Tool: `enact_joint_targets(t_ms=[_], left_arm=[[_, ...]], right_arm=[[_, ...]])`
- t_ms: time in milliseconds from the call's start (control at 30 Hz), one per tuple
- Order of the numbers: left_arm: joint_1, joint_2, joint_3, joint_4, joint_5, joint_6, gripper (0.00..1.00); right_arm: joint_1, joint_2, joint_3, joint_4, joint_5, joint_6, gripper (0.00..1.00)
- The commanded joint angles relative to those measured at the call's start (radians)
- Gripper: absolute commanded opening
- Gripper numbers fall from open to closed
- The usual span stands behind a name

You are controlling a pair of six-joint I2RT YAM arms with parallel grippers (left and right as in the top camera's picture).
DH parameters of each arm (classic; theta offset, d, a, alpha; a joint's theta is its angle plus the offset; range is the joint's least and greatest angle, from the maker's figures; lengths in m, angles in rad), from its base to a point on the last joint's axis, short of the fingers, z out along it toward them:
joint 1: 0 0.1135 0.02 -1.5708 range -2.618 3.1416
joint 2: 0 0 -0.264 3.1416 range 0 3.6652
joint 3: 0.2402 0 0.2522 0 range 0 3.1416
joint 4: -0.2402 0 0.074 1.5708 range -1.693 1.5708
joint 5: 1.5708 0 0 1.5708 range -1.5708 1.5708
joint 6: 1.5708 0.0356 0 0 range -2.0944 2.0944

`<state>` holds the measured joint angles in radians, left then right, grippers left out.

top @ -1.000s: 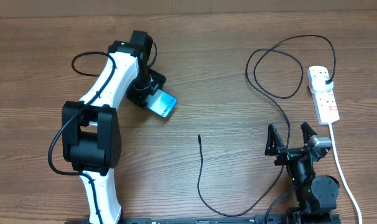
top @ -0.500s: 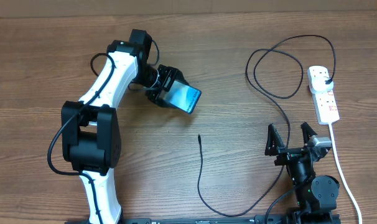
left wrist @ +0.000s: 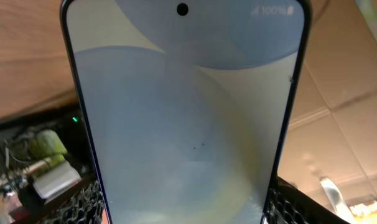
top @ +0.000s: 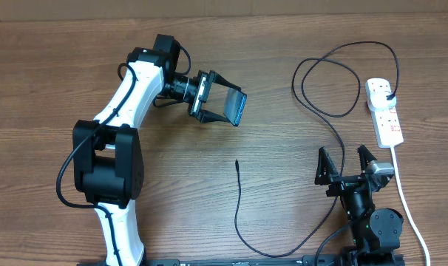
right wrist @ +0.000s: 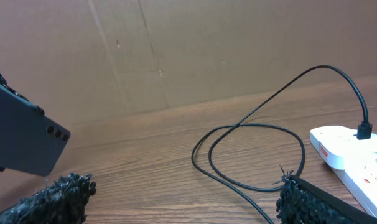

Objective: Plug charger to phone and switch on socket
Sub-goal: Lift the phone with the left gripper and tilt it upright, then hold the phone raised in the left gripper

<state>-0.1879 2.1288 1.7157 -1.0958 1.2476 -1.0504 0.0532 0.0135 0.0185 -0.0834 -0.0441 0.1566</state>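
Asking voice: Where is the phone (top: 235, 109), and what has hold of it?

Answering voice: The left gripper (top: 225, 103) pinches it by its long edges. It is held in the air above the table (top: 46, 74), just behind the centre, tipped on edge. In the left wrist view the lit screen (left wrist: 188, 124) fills the frame, with the front-camera hole at the far end. So the charging port is probably at the end nearest the gripper's palm, which is out of sight.

Asking voice: And the charger?

Answering voice: The charger (top: 236, 192) lies loose on the table. Its connector tip (top: 236, 162) rests near the middle, apart from the phone. Its plug (top: 387, 93) already sits in the socket (top: 387, 122) at the far right. The right gripper (top: 346, 164) waits near the front right with its jaws spread wide and nothing between them.

Asking voice: What would make this step go well?

Answering voice: I would turn the phone until its port end points outward, clear of the fingers, and hold it steady. The right gripper should take the cable just behind the tip, so the tip cannot droop, and push it straight in. The socket's switch comes last; I cannot tell whether it is on or off.
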Motion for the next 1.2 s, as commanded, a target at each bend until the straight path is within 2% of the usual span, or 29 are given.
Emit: enact_joint_targets(t_ms=[0,1167], left_arm=[[0.005,-0.005,0.032,-0.003,0.156,0.022,0.04],[0.007,-0.005,0.032,-0.003,0.174,0.022,0.04]], right_arm=[[0.005,-0.011,-0.011,0.002,0.009,-0.005,1.0],[0.005,-0.011,-0.011,0.002,0.009,-0.005,1.0]])
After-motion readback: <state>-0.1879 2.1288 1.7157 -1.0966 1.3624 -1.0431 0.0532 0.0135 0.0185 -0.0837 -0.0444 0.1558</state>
